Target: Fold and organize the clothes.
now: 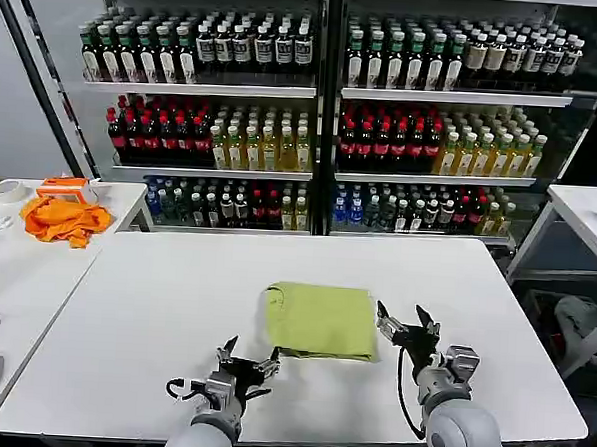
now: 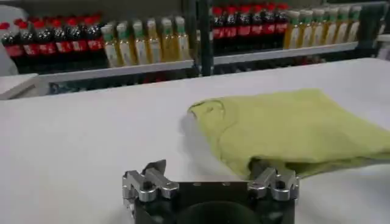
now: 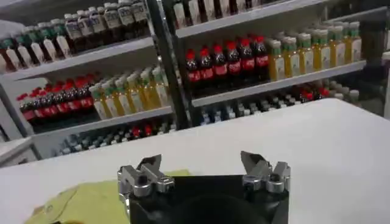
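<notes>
The yellow-green T-shirt (image 1: 320,320) lies folded into a flat rectangle on the white table (image 1: 154,306), near its middle. In the left wrist view the shirt (image 2: 298,128) shows its round neckline at the far left corner. My left gripper (image 1: 250,361) stands open just in front of the shirt's near left corner, holding nothing; it is also open in its wrist view (image 2: 211,173). Open and empty too, my right gripper (image 1: 405,319) hovers beside the shirt's right edge, and its own camera shows the gripper (image 3: 202,164) with the shirt (image 3: 91,204) off to one side.
A bright orange cloth (image 1: 65,219) and an orange-white box (image 1: 65,185) lie on a side table at the left. Shelves of bottles (image 1: 314,114) fill the back. Another white table (image 1: 589,214) stands at the right.
</notes>
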{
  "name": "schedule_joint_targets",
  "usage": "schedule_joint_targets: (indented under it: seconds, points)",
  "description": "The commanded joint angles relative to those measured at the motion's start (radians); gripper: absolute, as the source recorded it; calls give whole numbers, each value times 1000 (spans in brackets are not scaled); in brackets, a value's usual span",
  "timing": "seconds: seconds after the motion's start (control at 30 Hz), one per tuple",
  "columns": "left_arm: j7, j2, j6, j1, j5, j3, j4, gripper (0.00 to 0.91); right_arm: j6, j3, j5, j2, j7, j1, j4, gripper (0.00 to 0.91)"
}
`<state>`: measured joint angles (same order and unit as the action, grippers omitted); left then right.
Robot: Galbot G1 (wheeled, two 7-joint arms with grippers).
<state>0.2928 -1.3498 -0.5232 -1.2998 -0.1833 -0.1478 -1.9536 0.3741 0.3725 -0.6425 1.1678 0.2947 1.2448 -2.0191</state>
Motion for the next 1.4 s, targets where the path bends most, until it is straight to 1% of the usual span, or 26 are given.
schedule_joint_targets:
  seconds: [0.03, 0.17, 0.4, 0.6, 0.67, 0.7, 0.77, 0.8, 0.83, 0.9, 0.93, 1.0, 1.03, 1.17, 1.23, 1.4]
  points:
    - [21, -14, 8, 47, 10, 0, 76, 907, -8, 20, 4, -6, -4, 24, -27, 907]
    - [32, -11, 11, 28, -8, -14, 28, 907, -8, 21, 4, -4, -2, 27, -27, 907]
    - [50, 15, 32, -28, -63, -53, -164, 907, -8, 24, 5, -2, -2, 29, -24, 907]
    - [38, 55, 31, -76, -68, -61, -223, 907, -5, 18, 8, 6, -2, 28, -28, 907]
    - [34, 68, 34, -117, -67, -73, -233, 907, -4, 18, 16, 10, -3, 40, -42, 907]
    - [32, 78, 39, -132, -67, -82, -239, 907, -7, 20, 33, 11, -8, 50, -52, 907]
    - [27, 98, 55, -181, -69, -112, -255, 907, -34, 25, 96, 10, -23, 80, -71, 907]
    - [25, 110, 67, -206, -74, -136, -272, 907, -63, 34, 171, 9, -48, 120, -87, 907]
    - [26, 120, 77, -227, -85, -148, -285, 907, -90, 53, 222, 8, -64, 153, -107, 907]
    - [28, 128, 88, -248, -108, -179, -306, 907, -114, 69, 261, 10, -75, 206, -128, 907]
    - [30, 129, 99, -253, -128, -188, -323, 907, -140, 93, 286, 14, -90, 263, -157, 907]
    - [31, 128, 108, -248, -148, -201, -333, 907, -180, 120, 324, 23, -108, 314, -180, 907]
    - [31, 125, 120, -240, -155, -201, -339, 907, -185, 139, 351, 32, -110, 346, -202, 907]
    - [13, 117, 146, -223, -158, -190, -348, 907, -172, 171, 384, 63, -108, 409, -255, 907]
    - [7, 114, 152, -220, -158, -187, -348, 907, -192, 182, 443, 76, -119, 445, -266, 907]
    - [-1, 112, 165, -223, -156, -184, -349, 907, -208, 190, 525, 99, -126, 501, -275, 907]
